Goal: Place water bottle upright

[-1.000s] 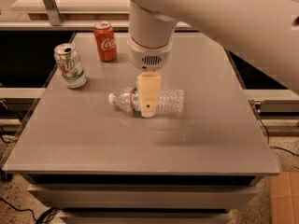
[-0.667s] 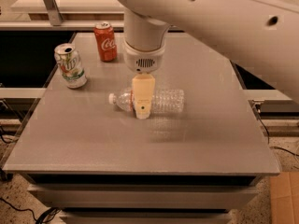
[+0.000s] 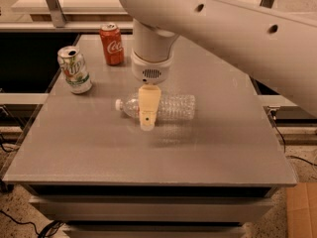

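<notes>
The water bottle (image 3: pixel 173 108) is clear ribbed plastic with a white cap (image 3: pixel 118 104). It lies on its side near the middle of the grey table (image 3: pixel 148 157), cap pointing left. My gripper (image 3: pixel 148 117) hangs from the white arm (image 3: pixel 208 29) straight down over the bottle. It sits over the part just right of the neck, low at the bottle's level. The beige front of the gripper covers part of the bottle.
A red cola can (image 3: pixel 112 44) stands upright at the back of the table. A green-and-white soda can (image 3: pixel 74 69) stands upright at the back left. A cardboard box (image 3: pixel 302 209) sits on the floor at the lower right. The table's edges drop off all round.
The gripper has shifted a little left along the bottle toward the cap end and slightly lower. The bottle and cans have not moved.
</notes>
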Controlling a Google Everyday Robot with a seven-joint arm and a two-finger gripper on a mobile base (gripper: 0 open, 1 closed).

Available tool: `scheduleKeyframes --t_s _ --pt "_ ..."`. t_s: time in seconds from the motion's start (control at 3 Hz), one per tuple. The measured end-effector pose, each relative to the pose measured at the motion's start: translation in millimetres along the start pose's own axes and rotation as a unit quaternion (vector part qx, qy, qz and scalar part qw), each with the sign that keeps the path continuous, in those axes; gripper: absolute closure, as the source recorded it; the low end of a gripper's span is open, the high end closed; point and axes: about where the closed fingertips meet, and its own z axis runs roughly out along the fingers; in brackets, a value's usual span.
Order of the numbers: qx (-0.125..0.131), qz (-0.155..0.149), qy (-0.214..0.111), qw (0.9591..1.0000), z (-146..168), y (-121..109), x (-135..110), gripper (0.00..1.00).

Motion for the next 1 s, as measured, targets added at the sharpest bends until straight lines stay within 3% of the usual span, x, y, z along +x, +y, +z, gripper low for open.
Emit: scheduleKeyframes --t_s 0.33,1.0 --pt "-0.005 0.016 -0.004 0.9998 7.6 -0.2 2.9 0.0" --pt "-0.006 0.029 -0.009 0.9995 11.2 -3.1 5.2 0.4"
